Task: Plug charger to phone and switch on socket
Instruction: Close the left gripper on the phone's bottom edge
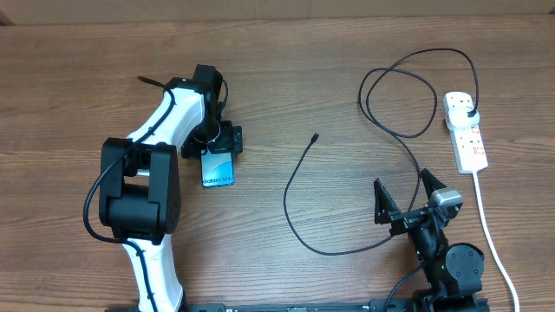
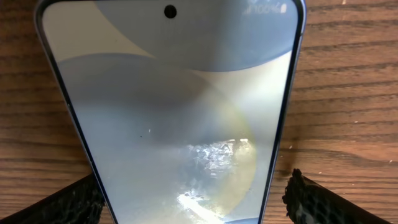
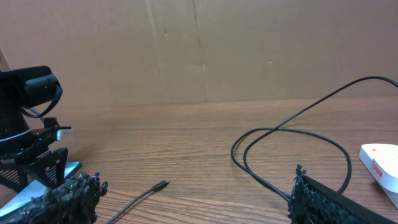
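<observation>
Left gripper (image 1: 218, 149) straddled the phone (image 1: 218, 170), jaws spread, not clamped — right gripper (image 1: 406, 192) gaped too, near the charger (image 1: 287, 186).

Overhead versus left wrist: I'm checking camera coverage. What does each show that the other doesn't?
Only overhead: the charger, plugged into the socket with its tip lying loose, and the open right pincer. Only left wrist: the phone close up, with its camera hole and the left pincer open around it. Both: the phone and the wooden table.
</observation>
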